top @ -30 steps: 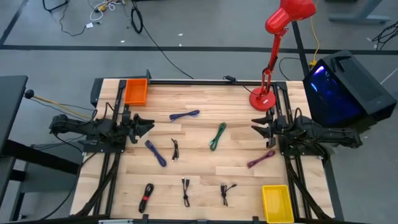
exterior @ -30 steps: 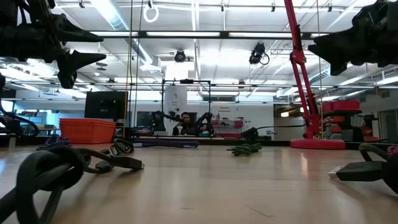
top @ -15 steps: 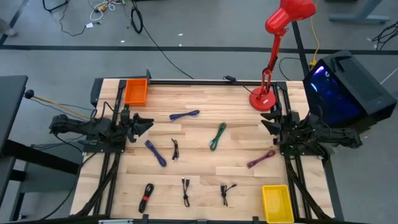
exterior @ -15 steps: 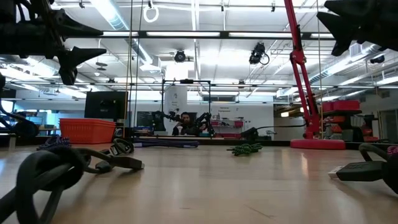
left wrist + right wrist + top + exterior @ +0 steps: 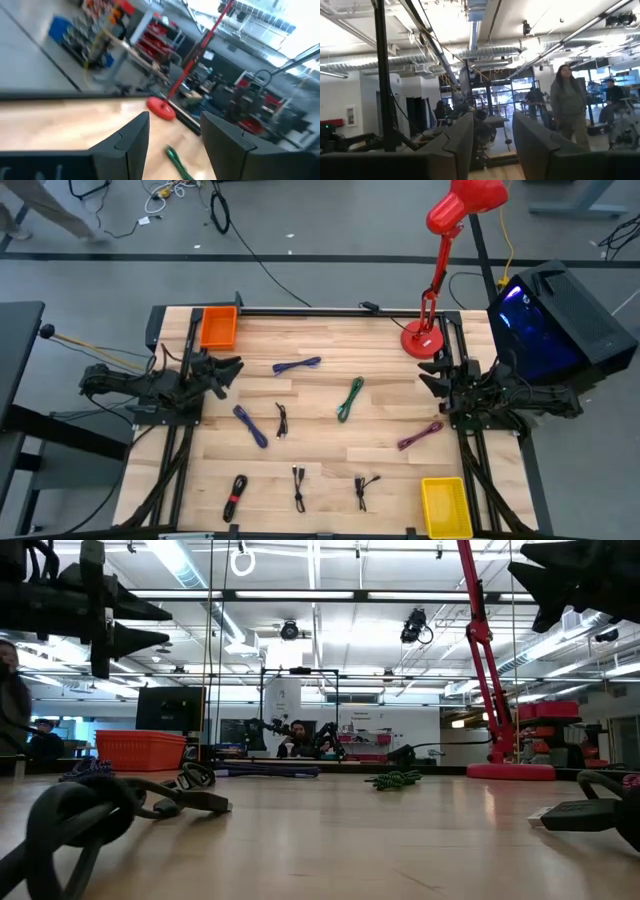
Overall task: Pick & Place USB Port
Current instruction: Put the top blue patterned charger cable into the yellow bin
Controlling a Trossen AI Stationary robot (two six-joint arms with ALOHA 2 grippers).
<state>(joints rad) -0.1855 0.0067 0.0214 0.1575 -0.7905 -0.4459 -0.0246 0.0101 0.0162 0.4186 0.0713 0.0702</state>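
Several coiled USB cables lie flat on the wooden table: a blue one (image 5: 297,365), a green one (image 5: 350,398), a purple one (image 5: 250,425), a magenta one (image 5: 420,435) and small black ones (image 5: 299,485) near the near edge. My left gripper (image 5: 228,368) (image 5: 172,135) hangs open above the table's left side, pointing toward the green cable (image 5: 175,160). My right gripper (image 5: 425,380) (image 5: 492,135) is open and raised over the right side, above the magenta cable, its wrist view showing mostly the room. Neither holds anything.
An orange bin (image 5: 219,327) stands at the far left corner and a yellow bin (image 5: 445,505) at the near right corner. A red desk lamp's base (image 5: 422,340) sits at the far right, close to my right gripper. People stand in the room beyond (image 5: 567,105).
My right gripper has risen and drawn back a little toward the table's right edge. My left gripper has swung slightly toward the far edge and tipped from slanting downward to about level. No cable has moved.
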